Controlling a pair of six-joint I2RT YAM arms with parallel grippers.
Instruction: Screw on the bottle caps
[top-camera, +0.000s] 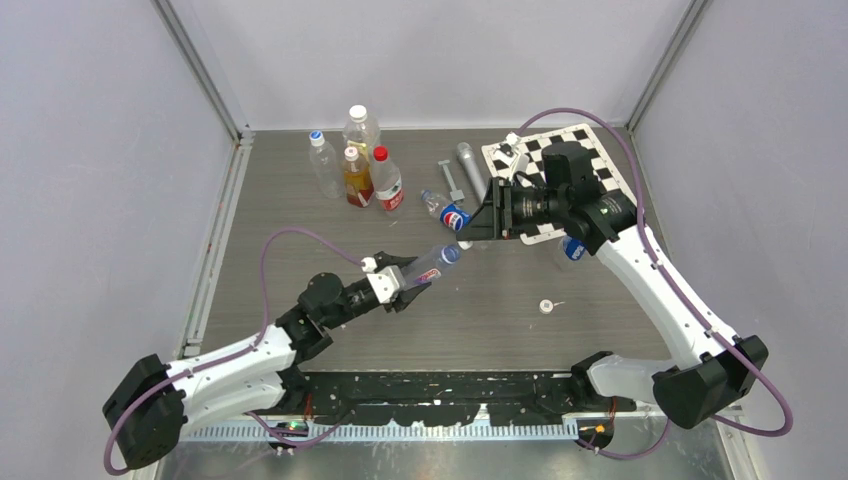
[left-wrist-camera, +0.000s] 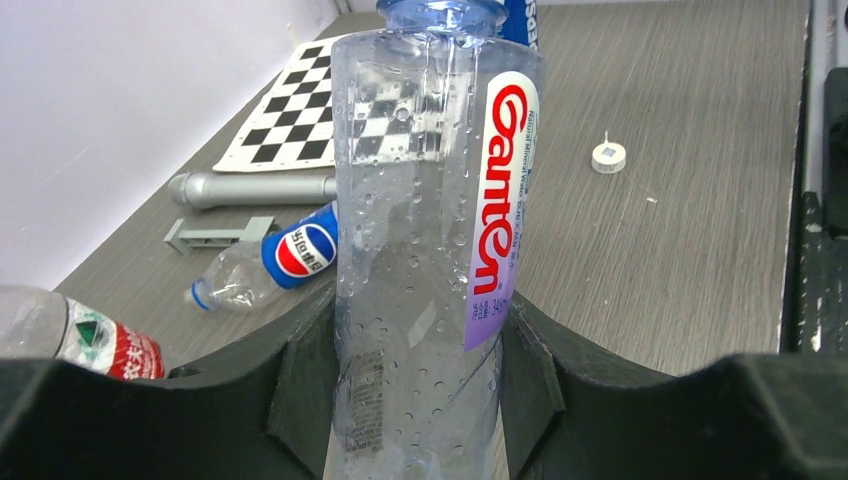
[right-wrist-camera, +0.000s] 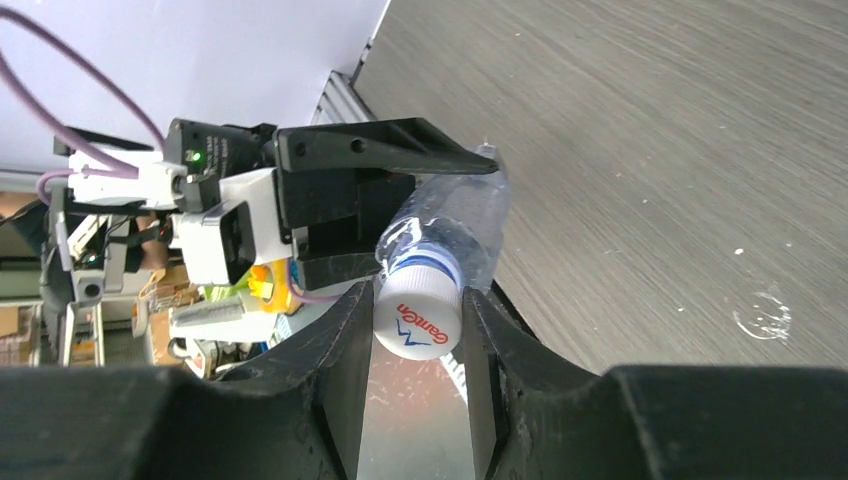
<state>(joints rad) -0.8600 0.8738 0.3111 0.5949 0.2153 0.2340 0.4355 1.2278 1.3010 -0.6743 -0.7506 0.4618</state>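
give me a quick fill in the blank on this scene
The label on the bottle in the left gripper reads ____.
The cap in the right gripper is ____ in colour.
The Pepsi bottle lies on its ____.
Missing words: Ganten; white; side.

Plain pale grey walls enclose a dark wood-grain worktop on three sides, with slim metal posts rising at both far corners under soft, even light
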